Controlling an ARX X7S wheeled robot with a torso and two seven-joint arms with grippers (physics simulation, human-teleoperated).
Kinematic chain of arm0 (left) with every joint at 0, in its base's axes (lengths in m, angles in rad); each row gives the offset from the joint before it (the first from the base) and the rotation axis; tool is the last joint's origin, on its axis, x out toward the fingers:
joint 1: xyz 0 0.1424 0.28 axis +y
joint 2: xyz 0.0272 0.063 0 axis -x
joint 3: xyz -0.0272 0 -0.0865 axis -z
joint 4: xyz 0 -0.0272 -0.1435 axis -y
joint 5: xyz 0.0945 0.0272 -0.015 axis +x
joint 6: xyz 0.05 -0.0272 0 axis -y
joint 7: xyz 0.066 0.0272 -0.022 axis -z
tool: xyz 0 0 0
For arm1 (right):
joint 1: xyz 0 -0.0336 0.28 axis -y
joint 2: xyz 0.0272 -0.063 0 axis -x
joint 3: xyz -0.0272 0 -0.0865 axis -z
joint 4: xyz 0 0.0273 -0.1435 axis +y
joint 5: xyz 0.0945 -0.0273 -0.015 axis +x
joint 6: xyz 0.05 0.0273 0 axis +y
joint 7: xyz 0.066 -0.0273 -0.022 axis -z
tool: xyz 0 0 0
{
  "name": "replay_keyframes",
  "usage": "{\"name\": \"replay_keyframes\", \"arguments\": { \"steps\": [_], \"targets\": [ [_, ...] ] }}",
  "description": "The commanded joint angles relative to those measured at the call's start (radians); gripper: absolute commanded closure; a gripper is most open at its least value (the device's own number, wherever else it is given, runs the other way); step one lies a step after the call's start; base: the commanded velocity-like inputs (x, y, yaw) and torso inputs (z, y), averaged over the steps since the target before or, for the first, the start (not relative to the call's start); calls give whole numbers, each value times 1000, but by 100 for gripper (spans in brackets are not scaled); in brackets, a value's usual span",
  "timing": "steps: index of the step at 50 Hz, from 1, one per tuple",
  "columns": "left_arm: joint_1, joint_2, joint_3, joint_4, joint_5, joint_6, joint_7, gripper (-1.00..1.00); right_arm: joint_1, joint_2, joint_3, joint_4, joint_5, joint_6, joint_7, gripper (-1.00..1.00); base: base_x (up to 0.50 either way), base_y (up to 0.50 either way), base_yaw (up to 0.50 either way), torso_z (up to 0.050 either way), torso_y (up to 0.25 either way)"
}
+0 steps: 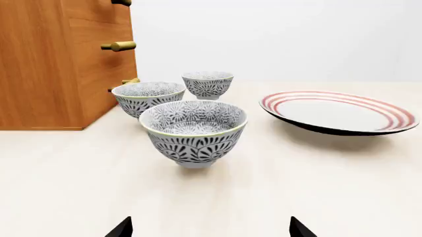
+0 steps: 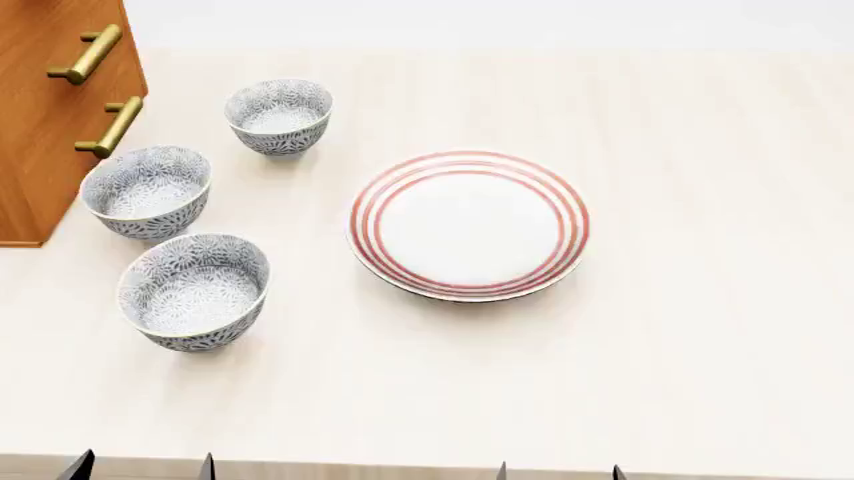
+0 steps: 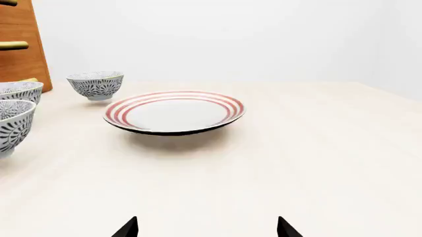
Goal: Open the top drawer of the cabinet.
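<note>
The cabinet [image 1: 39,69] is an orange-brown wooden chest at the table's far left. In the left wrist view its top drawer [image 1: 92,9] is cut off by the frame edge, and only part of its brass handle [image 1: 122,2] shows. The head view shows the cabinet [image 2: 40,130] with only two brass handles; its upper part is out of frame. My left gripper [image 1: 211,229] is open and holds nothing, low at the table's near edge and far from the cabinet. My right gripper [image 3: 206,228] is open too, in front of the plate.
Three patterned bowls [image 2: 194,290] [image 2: 144,190] [image 2: 279,116] stand in a row in front of the cabinet, between it and my left gripper [image 2: 143,467]. A red-ringed plate [image 2: 467,224] lies mid-table. The two lower drawer handles [image 1: 118,46] [image 1: 130,80] stick out above the bowls.
</note>
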Motion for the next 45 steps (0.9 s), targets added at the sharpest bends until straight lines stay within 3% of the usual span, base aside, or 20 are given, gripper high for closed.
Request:
{"name": "replay_keyframes", "arguments": {
  "steps": [1, 26, 45],
  "targets": [
    [1, -16, 20, 3, -11, 0, -21, -100, -2, 15, -23, -2, 6, -5, 26, -100, 0, 0, 0, 0, 0],
    [-5, -70, 90, -3, -48, -6, -88, -100, 0, 69, -85, 4, 55, -20, 96, -100, 0, 5, 0, 0, 0],
    [-3, -93, 121, 2, -58, 0, -112, -100, 4, 91, -111, 3, 77, -13, 120, -100, 0, 500, 0, 0, 0]
  ]
}}
